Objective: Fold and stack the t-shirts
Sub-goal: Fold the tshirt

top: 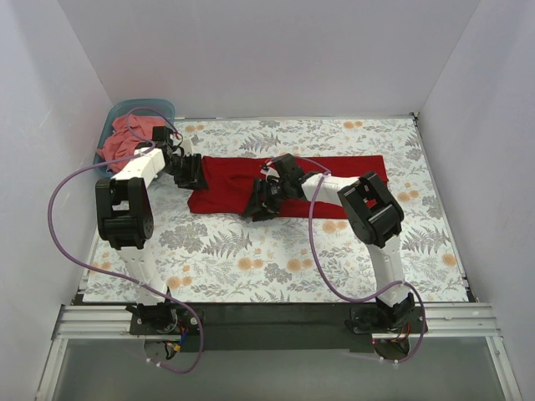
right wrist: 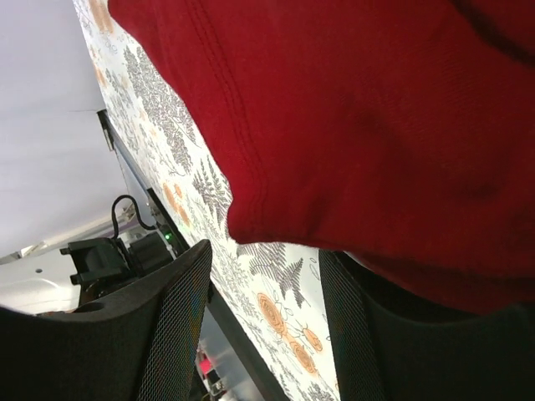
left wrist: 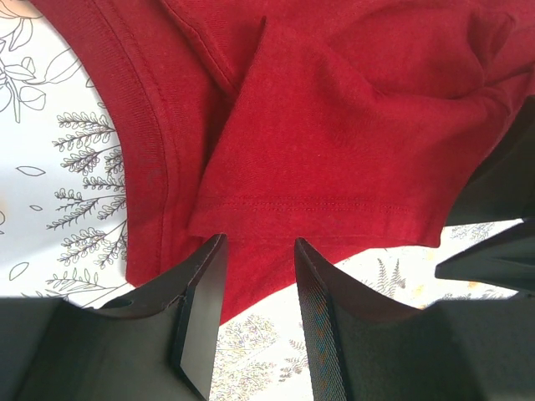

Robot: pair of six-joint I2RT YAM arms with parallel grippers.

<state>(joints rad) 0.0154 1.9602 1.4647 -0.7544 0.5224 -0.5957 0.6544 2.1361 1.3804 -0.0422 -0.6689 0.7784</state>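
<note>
The crimson red t-shirt [top: 334,180] lies spread flat and long across the middle of the table. My left gripper [top: 191,177] is at its left end, open, with the hem and a folded sleeve just ahead of the jaws [left wrist: 259,246]; the cloth [left wrist: 334,125] is not between them. My right gripper [top: 255,209] is at the shirt's near edge, open [right wrist: 266,251]. A fold of red cloth [right wrist: 376,125] hangs just above the jaws and lies beyond the right-hand finger [right wrist: 359,334]. The salmon-pink t-shirt [top: 129,134] lies crumpled in the tub.
A teal plastic tub [top: 159,107] stands at the back left corner against the white walls. The floral tablecloth [top: 251,259] covers the table. A black rail [top: 276,316] with both arm bases runs along the near edge. Purple cables loop beside each arm.
</note>
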